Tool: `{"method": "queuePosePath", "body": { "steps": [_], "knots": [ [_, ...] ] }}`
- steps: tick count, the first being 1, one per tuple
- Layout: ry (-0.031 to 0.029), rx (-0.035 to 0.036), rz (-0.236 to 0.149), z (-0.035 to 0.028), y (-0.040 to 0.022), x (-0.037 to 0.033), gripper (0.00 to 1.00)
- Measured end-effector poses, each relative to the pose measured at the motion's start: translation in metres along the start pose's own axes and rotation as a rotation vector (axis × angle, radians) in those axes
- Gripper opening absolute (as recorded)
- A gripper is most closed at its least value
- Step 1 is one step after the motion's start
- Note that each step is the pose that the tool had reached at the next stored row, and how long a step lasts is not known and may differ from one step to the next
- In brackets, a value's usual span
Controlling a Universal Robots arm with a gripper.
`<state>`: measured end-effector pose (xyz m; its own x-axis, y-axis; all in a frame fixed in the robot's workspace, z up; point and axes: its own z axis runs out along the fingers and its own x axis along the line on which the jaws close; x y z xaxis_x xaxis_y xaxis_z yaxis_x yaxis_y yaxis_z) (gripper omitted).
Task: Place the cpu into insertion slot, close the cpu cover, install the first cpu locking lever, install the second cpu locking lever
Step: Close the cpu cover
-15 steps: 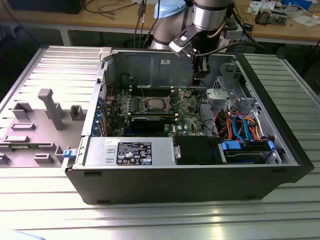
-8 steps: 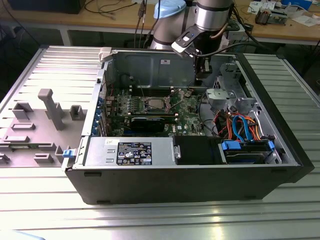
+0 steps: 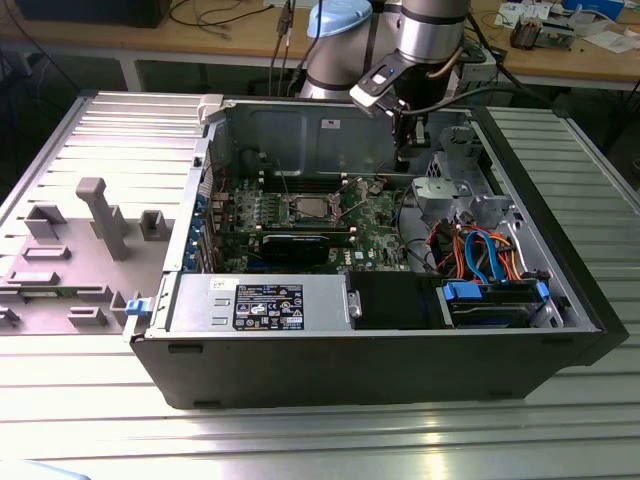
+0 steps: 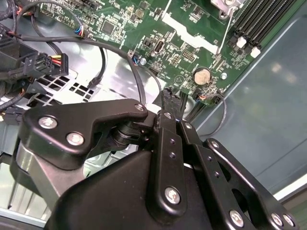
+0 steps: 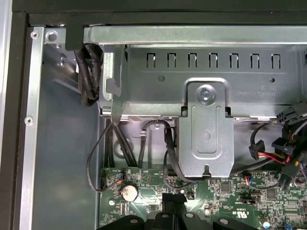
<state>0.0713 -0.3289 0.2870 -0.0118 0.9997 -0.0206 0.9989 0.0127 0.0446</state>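
Observation:
In the exterior view the insertion slot sits mid-board inside the open computer case, its shiny metal frame around a silver-grey square. Whether that square is the cpu under the cpu cover I cannot tell. My gripper hangs inside the case well toward the exterior view's right of the slot, near the back wall and beside the grey drive cage. In both wrist views the black fingers meet over the green board's edge, shut, with nothing visible between them. A round coin battery lies close by.
Black cables loop under a grey metal bracket beside the gripper. Long memory slots run along the board's edge. A black graphics card and a power supply lie toward the case front. Orange and blue cables crowd the drive bay.

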Motion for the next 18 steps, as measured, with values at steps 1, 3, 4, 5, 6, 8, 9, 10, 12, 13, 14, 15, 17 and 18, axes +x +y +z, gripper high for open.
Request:
{"method": "queuePosePath", "body": {
  "steps": [1, 3, 4, 5, 6, 8, 9, 10, 12, 13, 14, 15, 17, 18],
  "knots": [
    [0.0000, 0.0000, 0.000, 0.0001, 0.0007, 0.0000, 0.11],
    [-0.0001, 0.0001, 0.000, 0.0007, 0.0033, 0.0000, 0.11],
    [-0.0001, 0.0000, 0.000, 0.0009, 0.0046, -0.0001, 0.11],
    [-0.0001, 0.0000, 0.000, 0.0012, 0.0061, -0.0001, 0.11],
    [-0.0001, 0.0001, 0.000, 0.0014, 0.0071, -0.0001, 0.11],
    [0.0000, 0.0000, 0.000, 0.0019, 0.0095, -0.0001, 0.11],
    [-0.0001, 0.0001, 0.000, 0.0020, 0.0102, -0.0001, 0.11],
    [-0.0002, 0.0000, 0.000, 0.0022, 0.0112, -0.0001, 0.11],
    [-0.0001, 0.0000, 0.000, 0.0026, 0.0131, -0.0001, 0.11],
    [-0.0001, 0.0000, 0.000, 0.0028, 0.0138, -0.0001, 0.11],
    [-0.0001, 0.0000, 0.000, 0.0030, 0.0147, -0.0001, 0.11],
    [-0.0001, 0.0000, 0.000, 0.0031, 0.0154, -0.0001, 0.11],
    [-0.0002, 0.0000, 0.000, 0.0035, 0.0173, -0.0002, 0.11],
    [-0.0002, 0.0000, 0.000, 0.0036, 0.0182, -0.0002, 0.11]
  ]
}}
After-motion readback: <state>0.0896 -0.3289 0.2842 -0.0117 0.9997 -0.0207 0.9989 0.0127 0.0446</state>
